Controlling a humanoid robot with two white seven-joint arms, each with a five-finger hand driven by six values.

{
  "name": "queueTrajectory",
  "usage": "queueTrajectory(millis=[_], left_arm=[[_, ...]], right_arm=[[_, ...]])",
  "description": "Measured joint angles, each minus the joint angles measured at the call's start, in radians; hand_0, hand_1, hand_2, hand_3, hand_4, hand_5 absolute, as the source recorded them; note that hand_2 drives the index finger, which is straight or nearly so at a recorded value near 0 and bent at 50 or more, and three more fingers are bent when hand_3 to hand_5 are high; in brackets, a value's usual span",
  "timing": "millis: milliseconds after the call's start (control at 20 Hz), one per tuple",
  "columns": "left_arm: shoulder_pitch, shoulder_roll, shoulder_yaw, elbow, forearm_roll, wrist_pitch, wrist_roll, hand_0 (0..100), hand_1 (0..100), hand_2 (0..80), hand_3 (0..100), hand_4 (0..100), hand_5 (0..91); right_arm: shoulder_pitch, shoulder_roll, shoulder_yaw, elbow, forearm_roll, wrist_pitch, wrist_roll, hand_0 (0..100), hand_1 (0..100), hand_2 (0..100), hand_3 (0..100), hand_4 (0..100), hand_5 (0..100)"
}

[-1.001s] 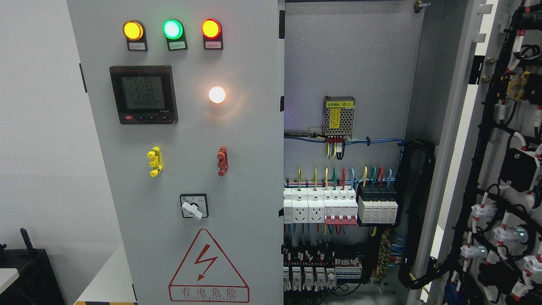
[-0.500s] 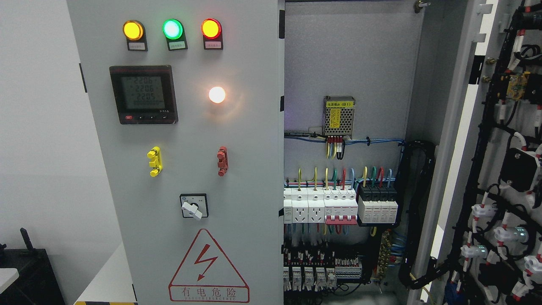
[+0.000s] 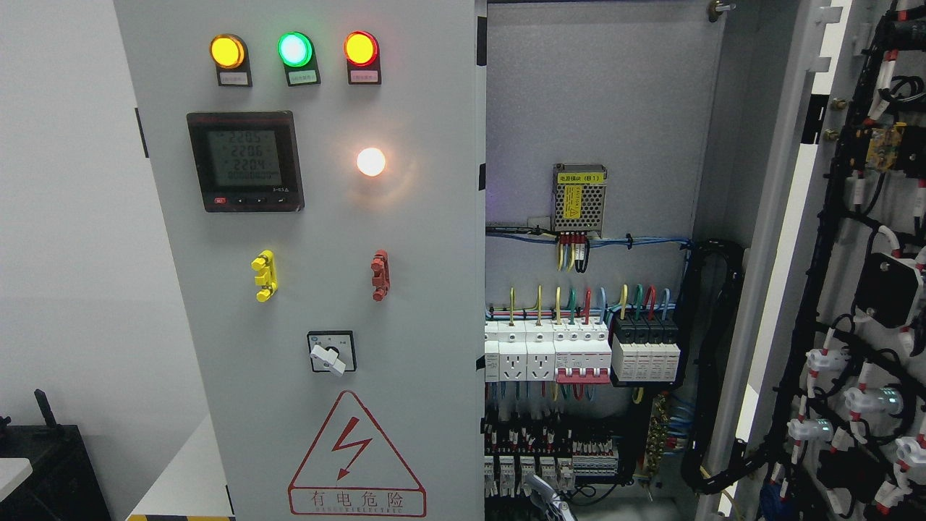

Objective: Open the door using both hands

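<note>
At the bottom edge, just right of the left door (image 3: 311,289), we see the tip of a hand (image 3: 551,504) poking into view, grey and metallic. So little of it shows that we cannot tell which arm it belongs to, nor whether it is open or closed. It sits in front of the lowest row of terminals (image 3: 542,467) inside the cabinet.

The left door is shut and faces us. The right door (image 3: 854,289) stands swung wide open at the far right, its inner face covered with black cable looms and white connectors.

On the left door we see three lit lamps near the top, amber (image 3: 227,51), green (image 3: 294,49) and red (image 3: 360,48). Below them sit a digital meter (image 3: 245,161) and a glowing white lamp (image 3: 370,161). Lower down are a yellow handle (image 3: 264,276), a red handle (image 3: 380,275), a rotary switch (image 3: 330,352) and a red warning triangle (image 3: 356,456).

Right of that door, the open cabinet shows a meshed power supply (image 3: 579,200) above a row of white breakers (image 3: 582,354).
</note>
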Motion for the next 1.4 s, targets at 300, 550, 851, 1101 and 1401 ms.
queueTrajectory(millis=[300, 550, 851, 1101, 1401], left_arm=[[0.0, 0.0, 0.0, 0.0, 0.0, 0.0, 0.0, 0, 0, 0.0, 0, 4, 0.0], [0.0, 0.0, 0.0, 0.0, 0.0, 0.0, 0.0, 0, 0, 0.0, 0, 4, 0.0], [0.0, 0.0, 0.0, 0.0, 0.0, 0.0, 0.0, 0, 0, 0.0, 0, 4, 0.0], [0.0, 0.0, 0.0, 0.0, 0.0, 0.0, 0.0, 0, 0, 0.0, 0, 4, 0.0], [0.0, 0.0, 0.0, 0.0, 0.0, 0.0, 0.0, 0, 0, 0.0, 0, 4, 0.0]], right_arm=[[-0.064, 0.021, 0.0, 0.038, -0.001, 0.036, 0.001, 0, 0, 0, 0, 0, 0], [-0.116, 0.031, 0.002, 0.079, -0.058, 0.062, 0.001, 0, 0, 0, 0, 0, 0], [-0.176, 0.024, 0.003, 0.138, -0.104, 0.071, 0.001, 0, 0, 0, 0, 0, 0], [-0.224, 0.02, 0.003, 0.189, -0.118, 0.069, 0.002, 0, 0, 0, 0, 0, 0], [-0.261, 0.017, 0.002, 0.235, -0.127, 0.064, 0.002, 0, 0, 0, 0, 0, 0]])
